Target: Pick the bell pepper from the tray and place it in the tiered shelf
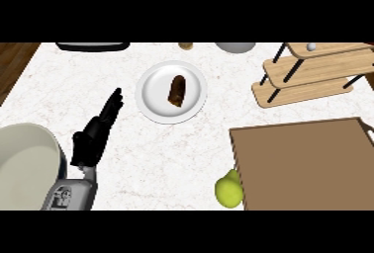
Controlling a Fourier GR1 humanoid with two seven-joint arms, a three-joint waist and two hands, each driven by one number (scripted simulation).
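Counter (146, 163): white marbled top, bearing everything below
Tray (306, 168): one, brown and rimmed, at the right edge of the view; the pepper is not inside it
Cream bowl (25, 163): one, large, at the left edge, partly cut off, next to the forearm
Tiered shelf (303, 91): one, wooden with black posts, at the far right; three tiers show, and a small pale item (312, 46) sits on the top one
Plate (157, 91): one, white, mid-counter, holding a single dark brown piece of food (177, 90)
Left hand (91, 143): the one hand showing, between bowl and plate; fingers (111, 106) straight and close together, aimed towards the plate, holding nothing
Bell pepper (228, 190): one, yellow-green, on the counter just beside the tray's left rim at its near corner; long axis runs near to far, narrower end towards the far side, tipped slightly right
Far edge: one grey bowl (235, 47), one dark item (93, 46), one small brown item (186, 45), all cut off
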